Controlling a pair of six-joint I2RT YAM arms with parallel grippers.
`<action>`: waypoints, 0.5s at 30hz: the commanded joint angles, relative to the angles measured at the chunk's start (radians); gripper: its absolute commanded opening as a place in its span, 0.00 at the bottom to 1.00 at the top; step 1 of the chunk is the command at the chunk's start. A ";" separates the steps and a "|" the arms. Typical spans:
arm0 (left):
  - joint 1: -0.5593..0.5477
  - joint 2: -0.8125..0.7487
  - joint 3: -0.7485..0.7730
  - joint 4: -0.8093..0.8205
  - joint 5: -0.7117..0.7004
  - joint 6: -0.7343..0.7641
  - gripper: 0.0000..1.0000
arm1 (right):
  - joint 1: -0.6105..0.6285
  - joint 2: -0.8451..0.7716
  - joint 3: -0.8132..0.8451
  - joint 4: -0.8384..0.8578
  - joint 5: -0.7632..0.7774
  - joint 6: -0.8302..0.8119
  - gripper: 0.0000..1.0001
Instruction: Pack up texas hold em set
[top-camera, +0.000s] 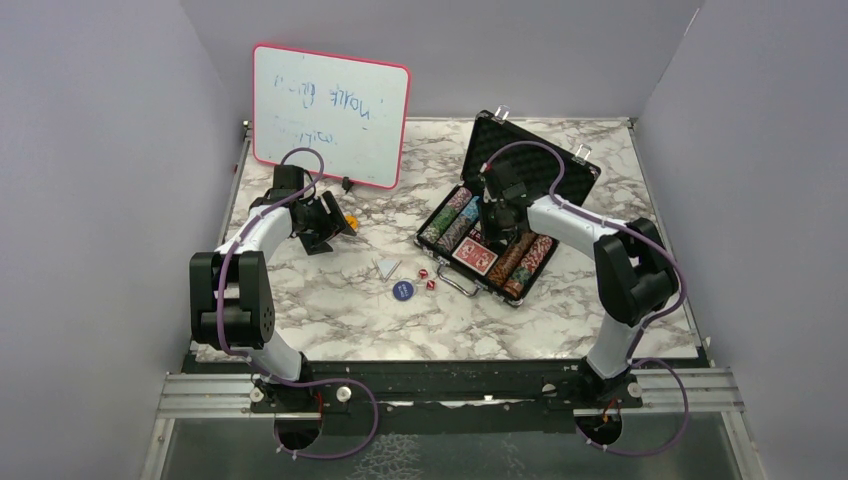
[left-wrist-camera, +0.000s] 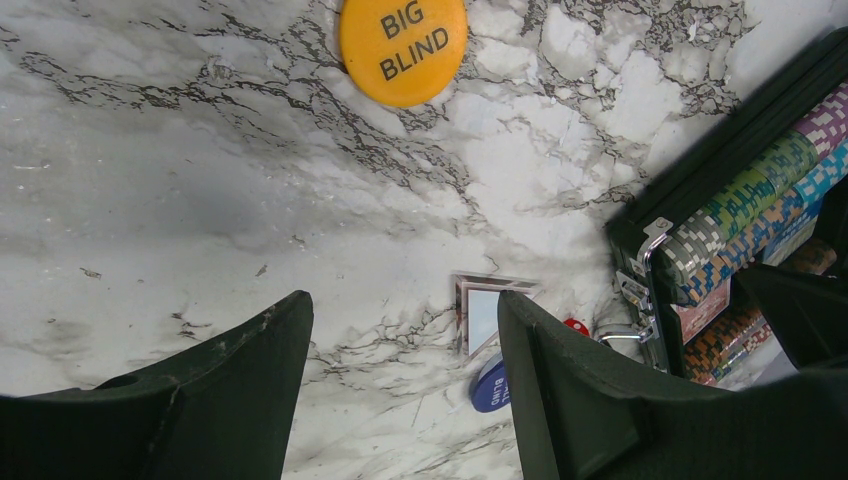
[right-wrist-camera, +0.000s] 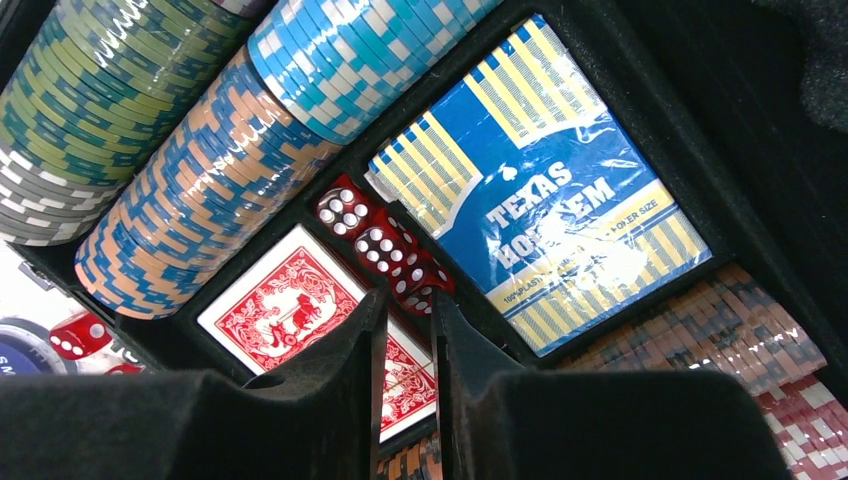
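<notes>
Right gripper (right-wrist-camera: 408, 300) nearly closed at red dice (right-wrist-camera: 380, 245), seating them in case (right-wrist-camera: 720, 130) slot; grip unclear. Left gripper (left-wrist-camera: 400, 300) open, poised for Big Blind button (left-wrist-camera: 403, 45).

— What lies beneath the left claw (left-wrist-camera: 400, 305)?
— Marbled surface (left-wrist-camera: 150, 200), with the fingers spread wide and empty. An orange button (left-wrist-camera: 403, 48) reading BIG BLIND sits at top. A blue button (left-wrist-camera: 490, 385) and a red die (left-wrist-camera: 576, 325) lie near the open case (left-wrist-camera: 720, 155), chips (left-wrist-camera: 760, 195) racked inside.
</notes>
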 joint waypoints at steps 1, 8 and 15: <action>-0.002 -0.014 0.014 0.017 0.014 0.009 0.71 | -0.004 -0.047 0.029 -0.006 -0.012 0.008 0.27; -0.002 -0.018 0.007 0.019 0.012 0.011 0.71 | -0.004 -0.031 0.038 -0.025 0.046 0.044 0.31; -0.002 -0.020 0.006 0.019 0.010 0.011 0.71 | -0.004 -0.043 0.046 -0.074 0.150 0.167 0.36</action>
